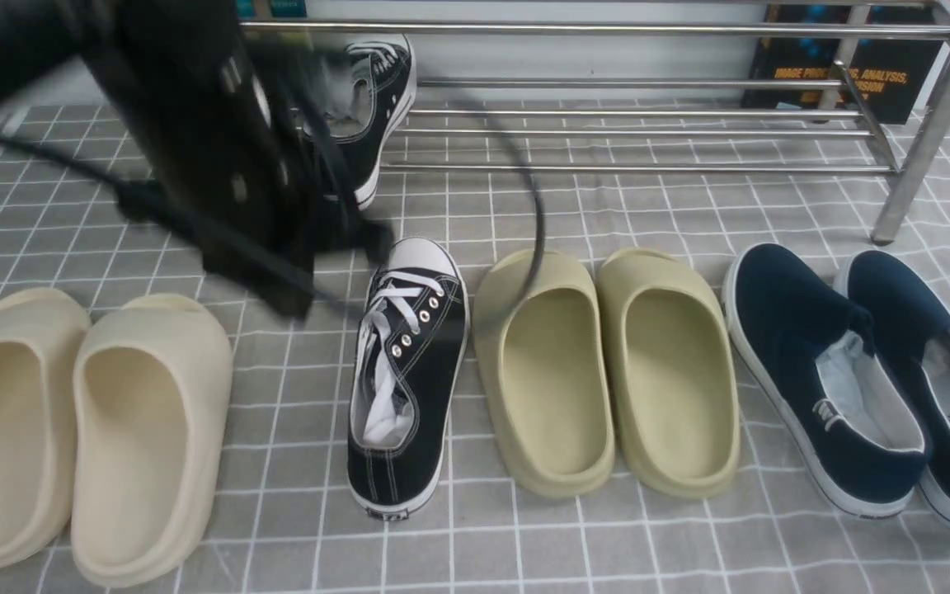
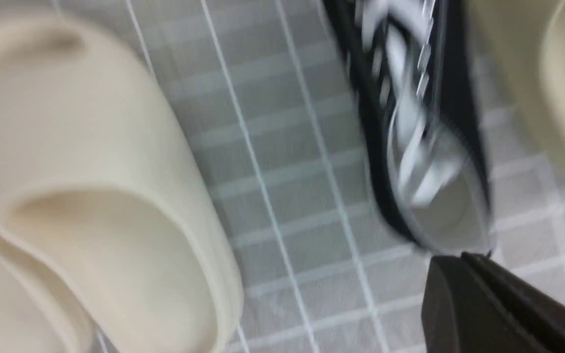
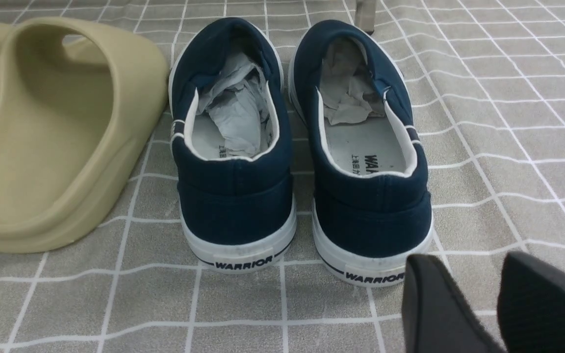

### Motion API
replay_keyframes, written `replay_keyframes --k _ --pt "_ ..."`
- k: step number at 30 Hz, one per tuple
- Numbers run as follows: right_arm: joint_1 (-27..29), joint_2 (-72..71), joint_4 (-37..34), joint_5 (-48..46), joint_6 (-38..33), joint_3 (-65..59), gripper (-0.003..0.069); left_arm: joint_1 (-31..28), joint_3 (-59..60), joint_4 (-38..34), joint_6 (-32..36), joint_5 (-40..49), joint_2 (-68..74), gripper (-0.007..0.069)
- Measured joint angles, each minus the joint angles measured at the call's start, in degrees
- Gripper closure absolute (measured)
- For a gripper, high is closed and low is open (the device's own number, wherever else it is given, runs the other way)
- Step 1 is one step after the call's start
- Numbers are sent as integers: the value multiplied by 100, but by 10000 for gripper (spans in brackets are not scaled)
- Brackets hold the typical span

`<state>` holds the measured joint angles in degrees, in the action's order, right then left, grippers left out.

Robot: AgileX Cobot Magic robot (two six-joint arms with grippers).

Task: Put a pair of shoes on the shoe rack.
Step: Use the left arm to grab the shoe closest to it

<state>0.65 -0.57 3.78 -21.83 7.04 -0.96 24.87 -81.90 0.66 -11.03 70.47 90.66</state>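
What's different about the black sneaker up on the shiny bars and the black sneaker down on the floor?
The far sneaker rests on the low bars of the shoe rack; the near sneaker lies flat on the checked cloth. The far sneaker is half hidden behind the left arm; the near sneaker shows nearly whole. Both are black with white laces and white soles.

– Where is room?
– On the shoe rack (image 1: 648, 132) bars, toward the far right corner of the cloth (image 1: 607, 206). A sneaker (image 1: 376, 99) fills their left end.
– Nearer?
– A row of shoes (image 1: 541, 371), with a gap between the cream slides and the black sneaker.
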Motion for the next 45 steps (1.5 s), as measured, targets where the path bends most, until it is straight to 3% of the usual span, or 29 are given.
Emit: replay_keyframes --k 5,14,19,23,26,31,37,45 --pt "0 0 0 0 0 0 419 -141 1289 -110 -412 -881 6 638" --pt "0 0 0 0 0 0 419 -169 1643 -273 -681 -1948 6 596" --pt "0 0 0 0 0 0 419 -169 1643 -453 -693 -2410 88 391" --pt "0 0 0 0 0 0 419 -169 1643 -514 -695 -2456 333 288" --pt "0 0 0 0 0 0 419 -169 1643 -520 -695 -2471 618 266" --pt "0 0 0 0 0 0 419 -169 1643 -520 -695 -2495 895 347" --pt "0 0 0 0 0 0 419 -169 1599 -574 -700 -2526 970 630" --pt "0 0 0 0 0 0 419 -169 777 -656 -700 -1826 642 638"
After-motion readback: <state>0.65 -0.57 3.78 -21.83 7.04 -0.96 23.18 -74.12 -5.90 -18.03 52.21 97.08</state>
